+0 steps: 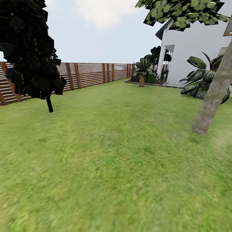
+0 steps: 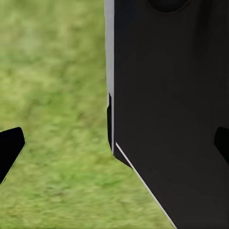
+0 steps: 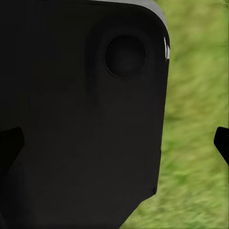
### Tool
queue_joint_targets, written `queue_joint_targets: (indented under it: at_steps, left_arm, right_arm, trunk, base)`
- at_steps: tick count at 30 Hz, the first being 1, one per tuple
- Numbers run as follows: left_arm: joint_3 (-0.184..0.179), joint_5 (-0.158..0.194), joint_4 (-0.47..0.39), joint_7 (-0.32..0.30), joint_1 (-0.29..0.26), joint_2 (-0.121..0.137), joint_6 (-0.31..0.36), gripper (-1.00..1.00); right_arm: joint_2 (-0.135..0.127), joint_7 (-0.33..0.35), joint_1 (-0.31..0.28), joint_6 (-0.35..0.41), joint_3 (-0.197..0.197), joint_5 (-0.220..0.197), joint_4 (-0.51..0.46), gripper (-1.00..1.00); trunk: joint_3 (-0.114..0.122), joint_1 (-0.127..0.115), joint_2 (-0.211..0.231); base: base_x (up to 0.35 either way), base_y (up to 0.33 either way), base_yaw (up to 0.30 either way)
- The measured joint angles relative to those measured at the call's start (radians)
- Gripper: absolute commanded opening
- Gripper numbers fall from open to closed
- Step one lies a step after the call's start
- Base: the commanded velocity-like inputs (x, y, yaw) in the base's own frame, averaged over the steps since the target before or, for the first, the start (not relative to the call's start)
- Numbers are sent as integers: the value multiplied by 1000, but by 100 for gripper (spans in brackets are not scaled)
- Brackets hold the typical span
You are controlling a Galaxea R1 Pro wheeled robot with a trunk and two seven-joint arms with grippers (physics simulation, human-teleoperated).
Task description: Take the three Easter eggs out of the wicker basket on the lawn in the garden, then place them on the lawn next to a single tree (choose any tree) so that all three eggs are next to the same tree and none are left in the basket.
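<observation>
Green lawn (image 1: 106,154) across the lower and middle frame of the head view, flat and short. At right edge, middle height, a thick mottled-grey tree trunk (image 1: 214,91) leaning up toward the upper right, foot planted in the grass. Above it, upper right corner, a patch of blocky green foliage (image 1: 182,13). At upper left, a dark round-crowned tree (image 1: 27,48) on a thin black stem. Behind, running from left edge to centre, a brown slatted fence (image 1: 87,74). Right of centre near the horizon, a short brown-trunked palm (image 1: 141,72) beside dark shrubs, with a white house (image 1: 196,45) at upper right and broad-leaved plants (image 1: 201,79) at its base. No eggs or basket anywhere in these frames.

In the left wrist view, grass at left, a large dark robot body panel (image 2: 171,114) over the right half; left jaws (image 2: 114,143) spread wide, dark fingertips (image 2: 9,145) at opposite frame edges, nothing between them but the panel and grass.

In the right wrist view, another dark body panel (image 3: 81,114) with a round recess over the left and centre, grass at right; right jaws (image 3: 114,143) likewise spread, fingertips (image 3: 222,140) at the edges, holding nothing.
</observation>
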Motion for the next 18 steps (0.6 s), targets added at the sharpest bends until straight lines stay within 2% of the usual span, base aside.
queue_joint_targets:
  at_steps: [18]
  left_arm:
    - [0,0,0,0,0,0,0,100]
  right_arm:
    - [0,0,0,0,0,0,0,100]
  trunk:
    - [0,0,0]
  base:
    - [324,107,0]
